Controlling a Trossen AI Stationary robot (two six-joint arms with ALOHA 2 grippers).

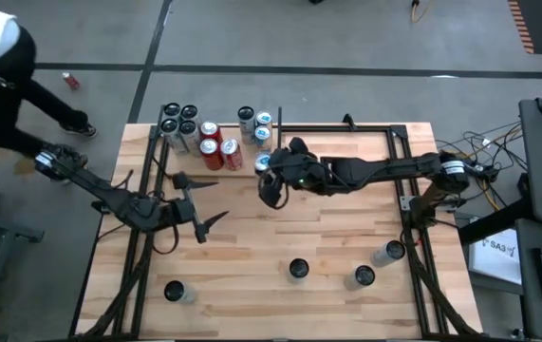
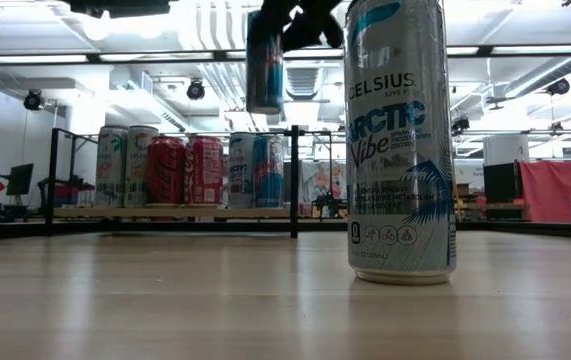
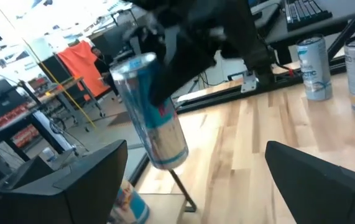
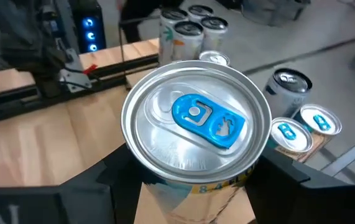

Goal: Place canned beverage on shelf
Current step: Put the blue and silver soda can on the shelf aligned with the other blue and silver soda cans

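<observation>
Your right gripper (image 1: 272,182) has its jaws clamped on a canned beverage (image 4: 197,127), held up in the air just in front of the shelf (image 1: 252,142) at the far side of the counter (image 1: 280,247); from above that can's lid shows almost whole beside the gripper. In the low view you see the can hanging clear of the row of cans on the shelf (image 2: 190,170), but the gripper above it is cut off by the frame's top edge. Your left gripper (image 1: 204,204) sits left of centre over the counter with its jaws spread apart and nothing between them. Its wrist camera catches the held can tilted, its label too blurred to read. Four loose cans stand along the near part of the counter; one of them, a pale Celsius can (image 2: 401,140), fills the low view's foreground and stands to the right of the shelf. A person (image 1: 0,81) stands at the far left, partly out of frame.
</observation>
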